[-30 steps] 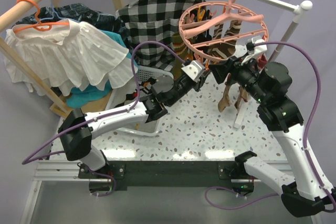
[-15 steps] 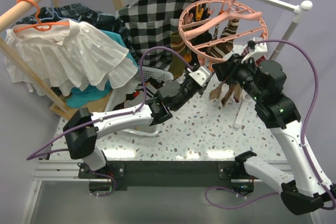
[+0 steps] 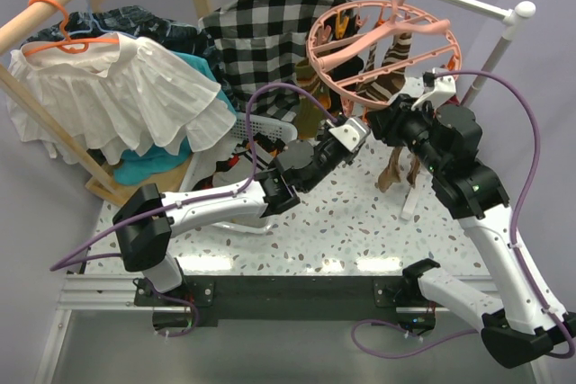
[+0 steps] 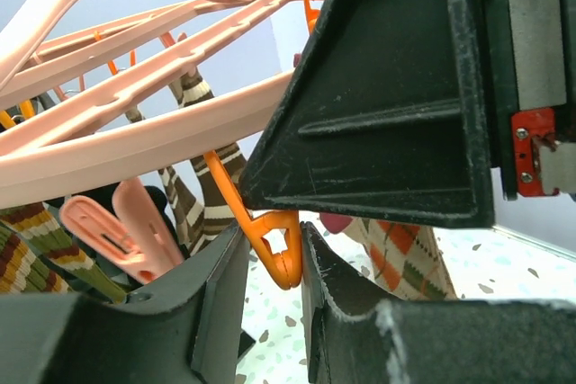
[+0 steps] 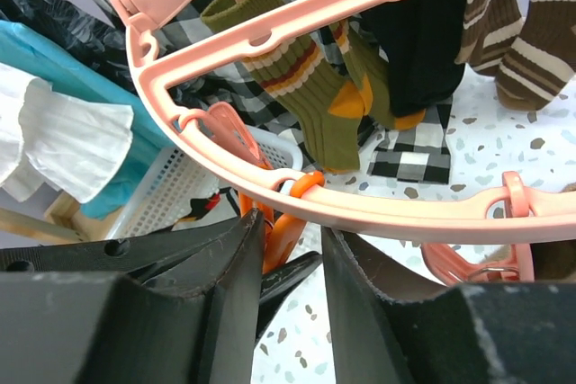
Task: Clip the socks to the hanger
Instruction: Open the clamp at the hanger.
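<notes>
The salmon-pink hanger [image 3: 382, 40] hangs by its hook from the white rail, with brown striped socks [image 3: 389, 69] clipped under it. An argyle sock [image 3: 398, 166] dangles below my right gripper [image 3: 382, 123]; its top is hidden. My left gripper [image 3: 358, 135] meets it under the ring's near rim. In the left wrist view the left gripper [image 4: 270, 254] is shut on an orange clip peg [image 4: 281, 249]. In the right wrist view the right gripper [image 5: 292, 222] straddles the same orange peg [image 5: 290, 220] below the ring [image 5: 378, 209], with a gap at one finger. Olive striped socks [image 5: 306, 87] hang beyond.
A black-and-white checked shirt [image 3: 256, 33] hangs behind the ring. A white mesh basket [image 3: 265, 128] stands behind the left arm. A white ruffled garment [image 3: 117, 101] on an orange coat hanger [image 3: 63, 38] fills the left. The white rail post [image 3: 490, 60] slopes down at the right.
My right gripper's jaws have narrowed around the peg. The left arm has shifted slightly right at the ring's rim, and the ring has rocked slightly.
</notes>
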`<action>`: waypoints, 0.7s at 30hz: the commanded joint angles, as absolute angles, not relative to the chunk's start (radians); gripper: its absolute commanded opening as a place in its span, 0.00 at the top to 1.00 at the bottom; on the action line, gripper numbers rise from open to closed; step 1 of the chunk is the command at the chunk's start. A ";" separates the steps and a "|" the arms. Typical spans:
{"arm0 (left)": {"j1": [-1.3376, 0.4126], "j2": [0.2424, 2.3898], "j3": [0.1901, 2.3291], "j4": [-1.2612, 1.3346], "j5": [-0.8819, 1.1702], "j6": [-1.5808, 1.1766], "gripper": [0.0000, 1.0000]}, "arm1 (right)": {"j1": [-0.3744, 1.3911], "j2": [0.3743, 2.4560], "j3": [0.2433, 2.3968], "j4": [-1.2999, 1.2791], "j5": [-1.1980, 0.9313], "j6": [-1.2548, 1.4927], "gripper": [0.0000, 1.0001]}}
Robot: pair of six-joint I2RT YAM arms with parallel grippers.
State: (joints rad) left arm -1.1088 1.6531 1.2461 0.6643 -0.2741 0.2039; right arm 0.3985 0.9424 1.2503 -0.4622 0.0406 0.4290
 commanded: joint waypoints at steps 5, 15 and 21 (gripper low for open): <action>-1.129 1.615 1.223 0.664 -0.238 0.204 0.60 | 0.397 0.930 1.243 -0.396 0.101 0.410 0.79; -1.013 1.514 1.132 0.656 0.049 -0.047 0.35 | 0.397 0.907 1.235 -0.391 0.100 0.350 0.97; -0.893 1.522 1.157 0.696 0.291 -0.225 0.27 | 0.397 0.900 1.220 -0.365 0.068 0.337 0.97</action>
